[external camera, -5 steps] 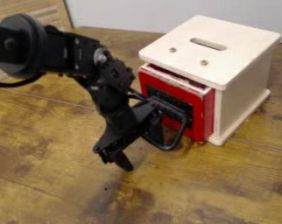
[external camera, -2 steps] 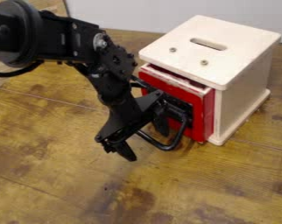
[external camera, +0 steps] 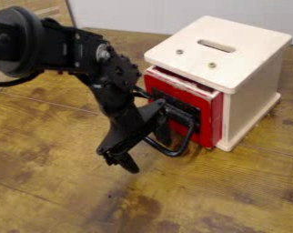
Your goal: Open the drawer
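On the brown wood floor, in the one camera view, a big black robot arm is reaching in from the left side. Its gripper [external camera: 139,151] is hanging low, close to the floor [external camera: 64,205], and it is pointing down. The jaws are standing spread wide. On the right, a cream-white box [external camera: 222,50] is sitting upright, with a long slot [external camera: 217,45] and two small round spots showing on its top. The red drawer [external camera: 210,116] is sitting in the front of that box, facing the arm, and its top edge is poking out a little bit from under the white top. A big black loop handle [external camera: 182,148] is sticking out from the red front, down low. The gripper is hanging right beside the handle and partly covering it; I cannot tell if they are touching.
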`<control>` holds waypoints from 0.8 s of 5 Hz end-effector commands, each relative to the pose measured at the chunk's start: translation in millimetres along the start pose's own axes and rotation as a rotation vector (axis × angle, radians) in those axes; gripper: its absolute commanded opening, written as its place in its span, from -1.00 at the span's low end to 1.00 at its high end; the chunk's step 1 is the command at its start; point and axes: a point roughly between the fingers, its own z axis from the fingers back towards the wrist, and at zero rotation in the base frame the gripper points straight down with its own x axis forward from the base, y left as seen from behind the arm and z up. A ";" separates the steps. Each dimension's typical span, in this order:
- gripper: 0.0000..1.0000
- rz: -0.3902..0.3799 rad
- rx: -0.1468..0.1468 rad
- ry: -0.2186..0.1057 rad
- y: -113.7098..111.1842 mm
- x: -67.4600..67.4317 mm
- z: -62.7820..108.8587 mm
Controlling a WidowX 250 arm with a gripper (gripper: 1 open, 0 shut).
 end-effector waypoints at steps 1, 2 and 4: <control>-1.00 0.026 -0.055 -0.050 -14.4 9.7 14.5; -1.00 0.040 -0.050 -0.058 -15.4 4.1 7.6; -1.00 0.161 -0.027 -0.095 -8.3 5.6 23.4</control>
